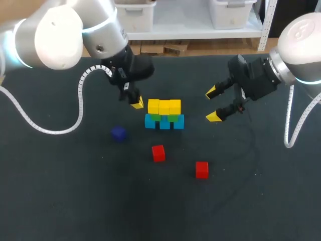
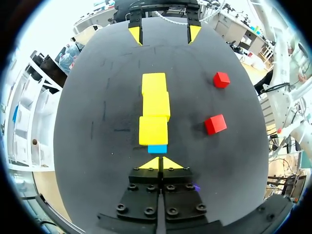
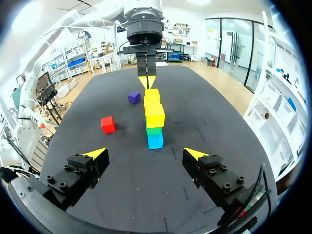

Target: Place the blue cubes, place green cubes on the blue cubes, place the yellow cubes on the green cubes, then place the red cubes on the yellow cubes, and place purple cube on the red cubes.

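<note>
L: my left gripper (image 1: 136, 103) has its tips pressed together on nothing, just beside the left end of the yellow cubes (image 1: 164, 106) | R: my right gripper (image 1: 215, 104) is spread wide and empty, off the row's right end | row's long axis runs gripper to gripper | left red cube (image 1: 158, 153) and right red cube (image 1: 201, 169) lie loose on my side of the stack | judged: right red cube lies nearer my right fingers

Table (image 1: 60, 201) was seen covered in dark matt mat, faintly scuffed, yellow cubes (image 1: 164, 106) and red cubes (image 1: 158, 153) were shown smooth, plastic-looking, low in sheen, left arm (image 1: 55, 35) at upper left was cased in glossy white shell, right gripper (image 3: 146, 154) was built of matt black bolted blocks
</note>
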{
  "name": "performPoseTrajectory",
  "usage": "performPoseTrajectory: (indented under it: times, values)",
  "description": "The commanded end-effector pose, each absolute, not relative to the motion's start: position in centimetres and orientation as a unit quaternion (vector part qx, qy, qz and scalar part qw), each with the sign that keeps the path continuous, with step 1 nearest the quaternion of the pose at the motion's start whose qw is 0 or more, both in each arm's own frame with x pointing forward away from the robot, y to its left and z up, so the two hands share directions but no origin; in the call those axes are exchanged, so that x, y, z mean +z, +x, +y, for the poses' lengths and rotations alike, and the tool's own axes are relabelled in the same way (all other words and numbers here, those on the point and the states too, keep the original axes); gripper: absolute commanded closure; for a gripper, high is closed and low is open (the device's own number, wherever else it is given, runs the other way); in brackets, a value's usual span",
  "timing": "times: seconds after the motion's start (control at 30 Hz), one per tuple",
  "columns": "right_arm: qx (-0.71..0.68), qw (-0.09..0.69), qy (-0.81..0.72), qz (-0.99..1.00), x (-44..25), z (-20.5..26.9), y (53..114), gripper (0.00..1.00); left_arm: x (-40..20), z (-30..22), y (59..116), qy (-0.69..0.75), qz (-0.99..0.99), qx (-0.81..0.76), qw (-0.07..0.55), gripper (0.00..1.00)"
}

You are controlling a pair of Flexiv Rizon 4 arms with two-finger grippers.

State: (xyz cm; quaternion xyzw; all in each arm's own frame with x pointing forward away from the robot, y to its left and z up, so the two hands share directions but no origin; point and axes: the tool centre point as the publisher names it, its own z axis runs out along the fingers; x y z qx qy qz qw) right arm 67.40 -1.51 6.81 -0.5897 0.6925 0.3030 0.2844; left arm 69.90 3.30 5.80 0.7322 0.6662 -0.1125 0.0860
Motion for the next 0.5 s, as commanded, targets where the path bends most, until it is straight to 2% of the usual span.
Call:
performPoseTrajectory:
  times: [0.03, 0.07, 0.1, 0.13, 0.17, 0.23, 0.27, 0.5]
  values:
    - [0.304, 0.285, -0.59, 0.692, 6.8, -1.5, 67.4, 0.0, 6.3, 4.8, 69.1, 0.728, 0.671, -0.108, 0.092, 0.89]
    - [0.304, 0.285, -0.59, 0.692, 6.8, -1.5, 67.4, 0.0, 6.4, 5.1, 69.0, 0.726, 0.673, -0.106, 0.093, 0.8]
    - [0.304, 0.285, -0.59, 0.692, 6.8, -1.5, 67.4, 0.0, 6.5, 5.5, 68.9, 0.725, 0.675, -0.105, 0.093, 0.75]
    - [0.304, 0.285, -0.59, 0.692, 6.8, -1.5, 67.4, 0.0, 6.6, 5.8, 68.9, 0.723, 0.677, -0.104, 0.094, 0.64]
    - [0.304, 0.285, -0.59, 0.692, 6.8, -1.5, 67.4, 0.0, 6.7, 6.1, 68.8, 0.721, 0.679, -0.103, 0.094, 0.57]
    - [0.304, 0.285, -0.59, 0.692, 6.8, -1.5, 67.4, 0.0, 7.0, 6.7, 68.7, 0.718, 0.682, -0.101, 0.095, 0.11]
    - [0.304, 0.285, -0.59, 0.692, 6.8, -1.5, 67.4, 0.0, 7.2, 7.2, 68.6, 0.716, 0.684, -0.099, 0.096, 0.0]
    - [0.304, 0.285, -0.59, 0.692, 6.8, -1.5, 67.4, 0.0, 8.4, 8.9, 68.0, 0.71, 0.69, -0.09, 0.107, 0.0]
